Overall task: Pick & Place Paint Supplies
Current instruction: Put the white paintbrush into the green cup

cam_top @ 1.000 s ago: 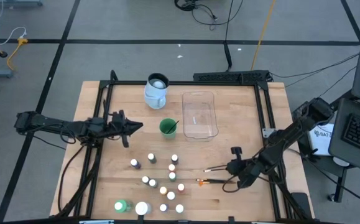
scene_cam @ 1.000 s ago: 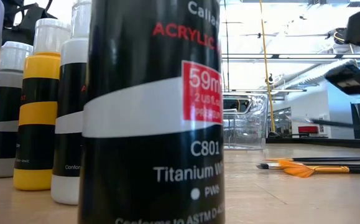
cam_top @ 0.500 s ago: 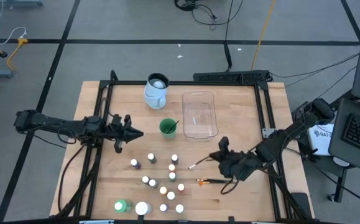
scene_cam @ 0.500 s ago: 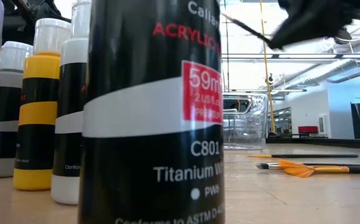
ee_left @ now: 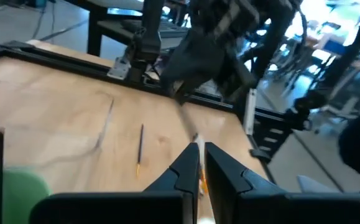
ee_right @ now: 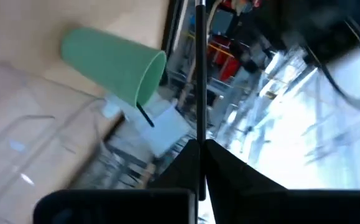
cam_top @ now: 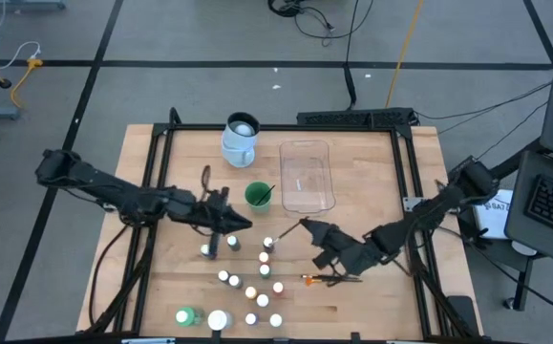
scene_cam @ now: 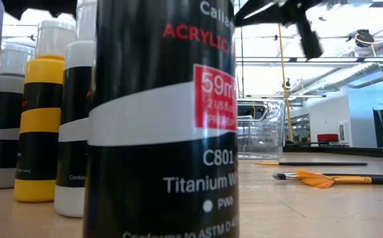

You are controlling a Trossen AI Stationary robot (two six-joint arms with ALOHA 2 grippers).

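Above the desk [cam_top: 161, 287], the right gripper carried a brush toward the left gripper: right gripper [cam_top: 320, 235] fingers pinching one brush [ee_right: 199, 68], left gripper [cam_top: 230, 222] shut and empty. Next, judged: left gripper takes the brush from the right.

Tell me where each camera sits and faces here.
High: overhead, straight down; both arms, left gripper, right gripper.
Low: table height, behind a black paint bottle.
Left wrist: over shut fingers, facing the other arm.
Right wrist: shut on a brush, facing the green cup.
High and right wrist share the cup.
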